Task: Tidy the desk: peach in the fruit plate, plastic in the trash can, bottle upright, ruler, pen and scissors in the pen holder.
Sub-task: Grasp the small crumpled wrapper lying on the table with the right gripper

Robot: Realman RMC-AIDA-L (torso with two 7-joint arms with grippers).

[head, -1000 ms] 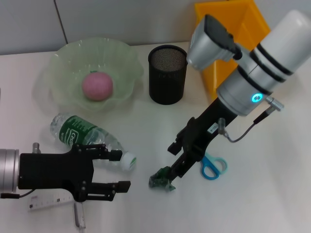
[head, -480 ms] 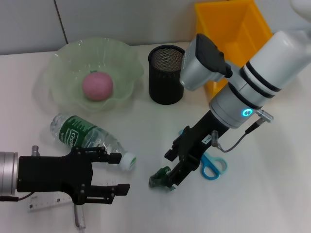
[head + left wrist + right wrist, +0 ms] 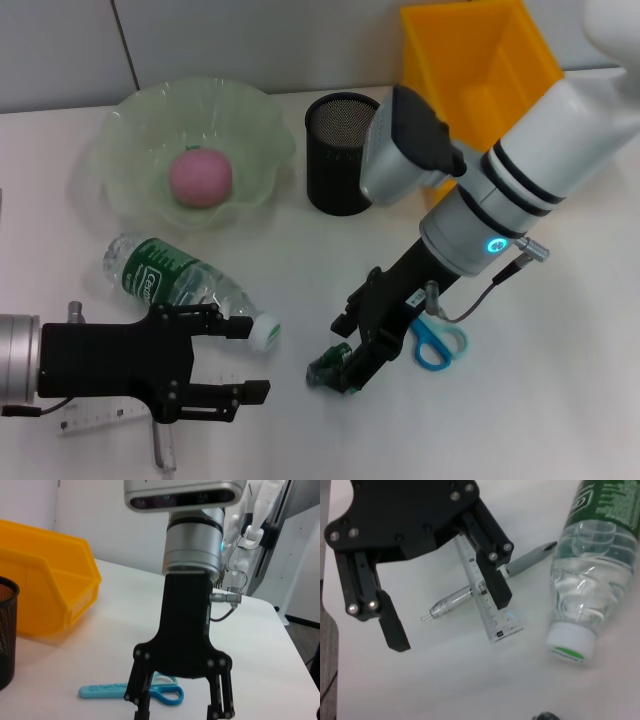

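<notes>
The right gripper is down at the desk with its fingers open over the crumpled green plastic, the blue scissors lying flat just behind it and the yellow trash can well beyond, past the black mesh pen holder. The left gripper hovers with jaws spread wide; the fallen bottle lies beside one finger, its white cap just off the tip, the ruler and pen cross beneath it, and the peach sits in the fruit plate beyond
</notes>
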